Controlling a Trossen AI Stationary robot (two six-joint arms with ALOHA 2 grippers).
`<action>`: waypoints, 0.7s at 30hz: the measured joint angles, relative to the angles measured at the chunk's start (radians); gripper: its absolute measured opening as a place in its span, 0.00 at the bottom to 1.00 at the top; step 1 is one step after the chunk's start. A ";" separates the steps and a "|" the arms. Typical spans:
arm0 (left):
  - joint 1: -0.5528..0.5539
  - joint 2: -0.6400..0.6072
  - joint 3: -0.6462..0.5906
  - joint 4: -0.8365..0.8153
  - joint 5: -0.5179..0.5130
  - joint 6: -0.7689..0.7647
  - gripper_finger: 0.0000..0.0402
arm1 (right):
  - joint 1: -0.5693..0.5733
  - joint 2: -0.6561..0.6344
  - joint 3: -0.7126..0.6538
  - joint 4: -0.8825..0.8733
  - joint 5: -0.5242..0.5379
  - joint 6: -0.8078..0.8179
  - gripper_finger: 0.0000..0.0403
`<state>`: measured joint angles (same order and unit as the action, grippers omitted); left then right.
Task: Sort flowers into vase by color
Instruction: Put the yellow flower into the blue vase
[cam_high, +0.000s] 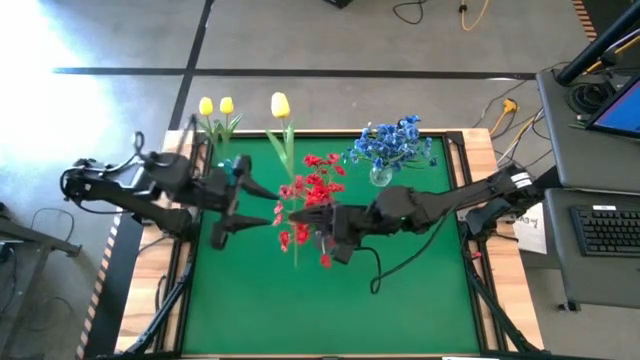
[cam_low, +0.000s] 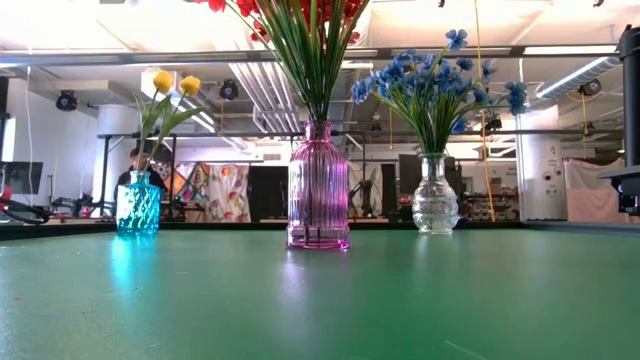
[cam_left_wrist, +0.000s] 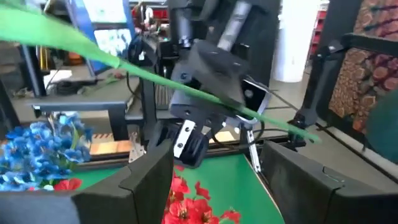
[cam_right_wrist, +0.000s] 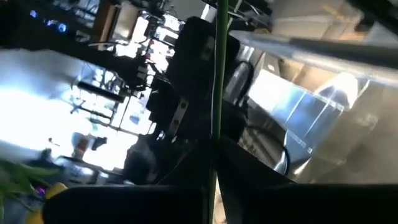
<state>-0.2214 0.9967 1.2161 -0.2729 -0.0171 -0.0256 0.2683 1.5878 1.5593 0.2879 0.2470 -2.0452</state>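
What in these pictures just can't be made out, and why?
- Red blossoms, low view: cut off by the top edge above the pink vase.
- Yellow flower, high view: its stem's middle is lost among the red flowers by the right gripper.
- Right wrist view: blurred; only a green stem reads clearly.
- Left gripper, low view: out of frame.
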 joint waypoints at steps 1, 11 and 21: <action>0.002 0.016 0.000 0.013 -0.002 -0.012 0.57 | 0.003 0.003 -0.001 -0.001 0.000 -0.028 0.02; 0.002 0.071 0.008 0.119 -0.021 -0.043 0.57 | 0.036 0.037 -0.007 -0.003 0.038 -0.233 0.02; 0.003 0.088 0.012 0.140 0.001 -0.047 0.57 | 0.035 0.063 -0.007 0.002 0.053 -0.290 0.02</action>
<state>-0.2188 1.0846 1.2282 -0.1332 -0.0162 -0.0731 0.3031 1.6511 1.5528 0.2902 0.3003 -2.3352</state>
